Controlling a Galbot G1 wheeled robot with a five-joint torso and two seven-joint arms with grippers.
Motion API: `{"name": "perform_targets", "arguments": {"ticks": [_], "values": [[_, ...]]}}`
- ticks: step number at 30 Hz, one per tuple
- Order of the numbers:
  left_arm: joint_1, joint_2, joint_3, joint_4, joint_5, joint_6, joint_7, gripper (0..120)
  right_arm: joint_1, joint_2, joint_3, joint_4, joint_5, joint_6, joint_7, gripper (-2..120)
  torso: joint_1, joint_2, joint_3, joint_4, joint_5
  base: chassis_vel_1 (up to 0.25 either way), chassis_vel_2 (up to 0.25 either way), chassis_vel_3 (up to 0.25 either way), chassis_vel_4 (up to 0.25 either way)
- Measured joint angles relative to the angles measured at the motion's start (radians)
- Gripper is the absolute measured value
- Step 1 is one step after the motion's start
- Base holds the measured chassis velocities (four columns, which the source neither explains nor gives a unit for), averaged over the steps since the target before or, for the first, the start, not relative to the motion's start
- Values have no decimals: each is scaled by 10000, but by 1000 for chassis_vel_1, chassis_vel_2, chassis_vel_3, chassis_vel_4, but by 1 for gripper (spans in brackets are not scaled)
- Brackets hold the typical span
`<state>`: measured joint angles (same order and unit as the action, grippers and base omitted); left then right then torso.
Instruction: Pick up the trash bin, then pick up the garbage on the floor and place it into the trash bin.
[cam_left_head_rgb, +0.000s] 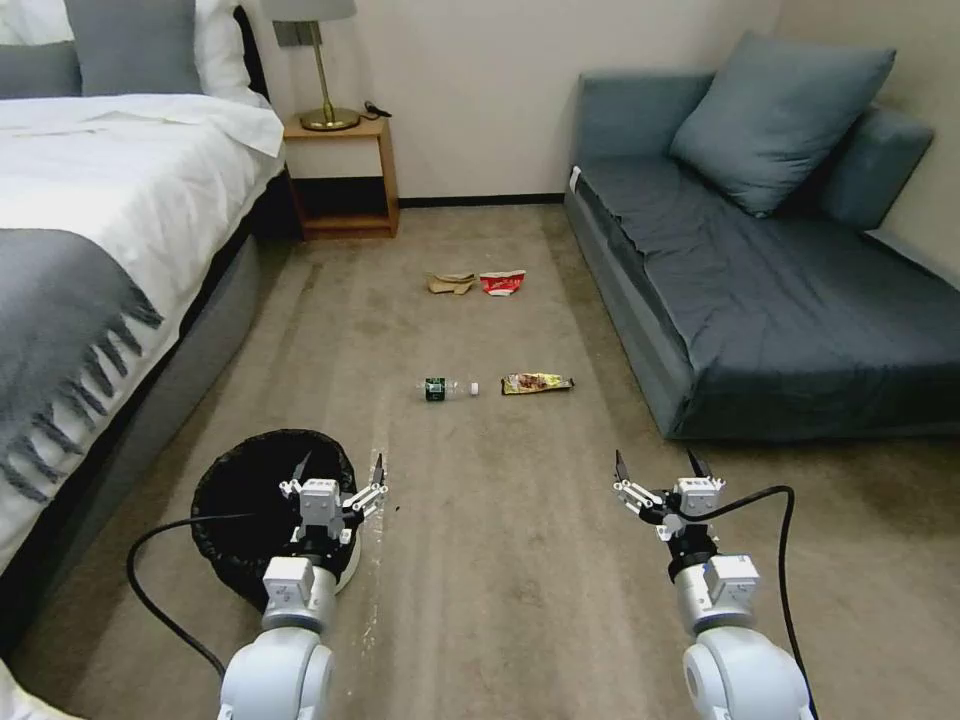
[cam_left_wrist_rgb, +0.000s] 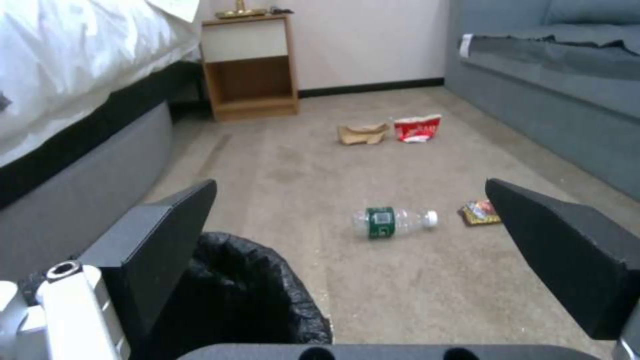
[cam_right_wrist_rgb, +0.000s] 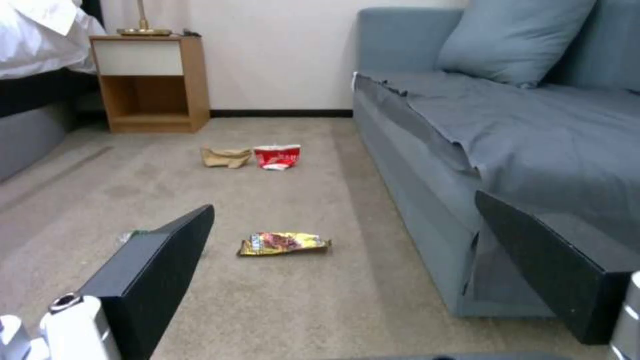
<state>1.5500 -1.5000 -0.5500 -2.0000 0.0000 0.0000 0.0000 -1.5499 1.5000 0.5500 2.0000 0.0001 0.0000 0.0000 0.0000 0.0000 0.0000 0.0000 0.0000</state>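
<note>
The trash bin (cam_left_head_rgb: 240, 495), white with a crinkled black liner, stands on the carpet at the near left; its rim (cam_left_wrist_rgb: 253, 280) shows close under the left wrist camera. My left gripper (cam_left_head_rgb: 340, 467) hovers open over the bin's right edge. My right gripper (cam_left_head_rgb: 658, 465) is open above bare carpet at the near right. The garbage lies ahead: a clear bottle (cam_left_head_rgb: 447, 388) (cam_left_wrist_rgb: 392, 222) with a green label, a yellow-red snack wrapper (cam_left_head_rgb: 537, 383) (cam_right_wrist_rgb: 283, 243), crumpled brown paper (cam_left_head_rgb: 451, 283) (cam_right_wrist_rgb: 227, 157) and a crushed red-white cup (cam_left_head_rgb: 502, 283) (cam_right_wrist_rgb: 277, 156).
A bed (cam_left_head_rgb: 90, 260) runs along the left and a grey-blue sofa (cam_left_head_rgb: 780, 290) along the right. A wooden nightstand (cam_left_head_rgb: 342, 175) with a lamp stands against the far wall. Carpet lies open between bed and sofa.
</note>
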Motion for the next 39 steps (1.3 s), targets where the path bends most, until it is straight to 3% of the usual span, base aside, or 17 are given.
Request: {"name": "perform_targets", "arguments": {"ticks": [23, 26, 29, 30, 33, 35, 36, 37, 39], "values": [[1, 1, -1, -1, 0, 0, -2, 100, 0, 0, 0, 0, 0, 0, 0, 100, 0, 0, 0, 0, 0, 0, 0, 0, 0], [128, 65, -109, -165, -189, 32, -235, 100, -61, 3, -88, 46, 38, -98, 19, 100, 1, 0, 0, -2, -4, 0, 0, 0, 0], [698, 351, -633, -857, -1032, 196, -1296, 100, -670, 67, -1007, 713, 453, -984, 284, 100, 0, 0, 0, 1, -1, 0, 0, 0, 0], [698, 351, -633, -857, -1032, 196, -1296, 100, -670, 67, -1007, 713, 453, -984, 284, 100, 0, 0, 0, 1, -1, 0, 0, 0, 0], [1330, 667, -1208, -1639, -1991, 380, -2494, 100, -1483, 163, -2223, 1613, 1013, -2179, 657, 100, 0, 0, -1, 2, -2, 0, 0, 0, 0], [1421, 714, -1294, -1750, -2132, 409, -2668, 100, -1606, 175, -2400, 1746, 1096, -2355, 715, 100, 0, 0, -1, 2, -3, 0, 0, 0, 0], [1737, 870, -1576, -2138, -2606, 502, -3262, 100, -1992, 219, -2978, 2168, 1361, -2920, 885, 100, 0, 0, -1, 2, -3, 0, 0, 0, 0], [1737, 870, -1576, -2138, -2606, 502, -3262, 100, -1992, 219, -2978, 2168, 1361, -2920, 885, 100, 0, 0, -1, 2, -3, 0, 0, 0, 0], [2074, 1046, -1895, -2556, -3117, 607, -3905, 100, -2270, 139, -3331, 2584, 1635, -3273, 982, 100, 0, 0, -1, 2, -2, 0, 0, 0, 0]]}}
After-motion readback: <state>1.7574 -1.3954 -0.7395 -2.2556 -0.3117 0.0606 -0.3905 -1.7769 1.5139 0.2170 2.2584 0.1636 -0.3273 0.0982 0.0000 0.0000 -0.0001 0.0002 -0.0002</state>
